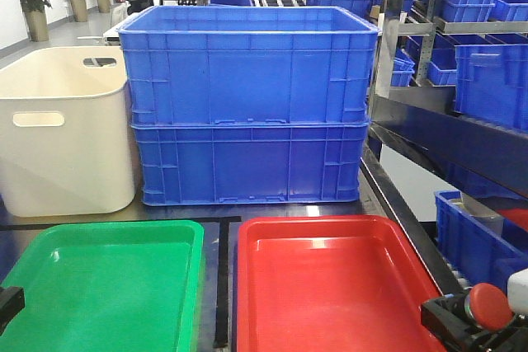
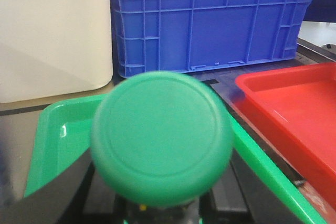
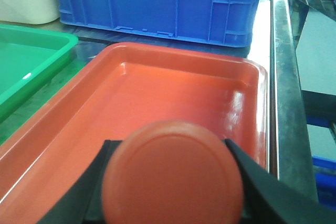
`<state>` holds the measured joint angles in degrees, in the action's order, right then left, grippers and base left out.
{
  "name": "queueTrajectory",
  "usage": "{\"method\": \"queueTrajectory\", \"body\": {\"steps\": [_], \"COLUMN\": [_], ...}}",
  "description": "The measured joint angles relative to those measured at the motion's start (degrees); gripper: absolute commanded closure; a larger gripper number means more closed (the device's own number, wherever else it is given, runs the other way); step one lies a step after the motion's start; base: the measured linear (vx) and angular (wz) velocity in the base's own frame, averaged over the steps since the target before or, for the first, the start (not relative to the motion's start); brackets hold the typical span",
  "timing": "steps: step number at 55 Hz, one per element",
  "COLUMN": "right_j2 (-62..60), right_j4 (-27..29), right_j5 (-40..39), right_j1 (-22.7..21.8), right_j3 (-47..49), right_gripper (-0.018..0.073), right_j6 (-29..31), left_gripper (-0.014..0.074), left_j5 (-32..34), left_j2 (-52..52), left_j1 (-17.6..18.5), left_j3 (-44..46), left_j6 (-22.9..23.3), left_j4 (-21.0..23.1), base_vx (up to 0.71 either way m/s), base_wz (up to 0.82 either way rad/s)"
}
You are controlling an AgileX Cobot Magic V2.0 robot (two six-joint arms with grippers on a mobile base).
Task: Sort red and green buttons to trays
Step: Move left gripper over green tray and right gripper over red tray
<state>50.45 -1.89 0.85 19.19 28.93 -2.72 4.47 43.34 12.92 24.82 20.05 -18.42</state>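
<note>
Blue crates (image 1: 247, 105) at back; L gripper (image 2: 157, 211) clamps green button (image 2: 161, 137), R gripper (image 3: 173, 205) red button (image 3: 172, 171).

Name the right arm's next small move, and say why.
Probably ease the right gripper forward and down over the red tray before opening. It grips the red button between both fingers, and the matching tray lies bare just ahead.
</note>
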Motion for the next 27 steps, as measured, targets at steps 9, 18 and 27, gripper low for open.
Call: {"method": "queueTrajectory", "body": {"steps": [9,18,27], "right_j2": [0.0,0.0,0.0], "right_j4": [0.0,0.0,0.0], "right_j5": [0.0,0.0,0.0], "right_j1": [0.0,0.0,0.0], "right_j3": [0.0,0.0,0.0], "right_gripper": [0.0568,0.0568,0.0568], "right_j6": [0.0,0.0,0.0], "left_gripper": [0.0599,0.0599,0.0599], "left_j5": [0.0,0.0,0.0], "left_j2": [0.0,0.0,0.0], "left_j1": [0.0,0.0,0.0], "left_j3": [0.0,0.0,0.0], "left_j6": [0.0,0.0,0.0], "left_j4": [0.0,0.0,0.0], "base_vx": [0.1,0.09,0.07], "base_wz": [0.01,0.04,0.04]}}
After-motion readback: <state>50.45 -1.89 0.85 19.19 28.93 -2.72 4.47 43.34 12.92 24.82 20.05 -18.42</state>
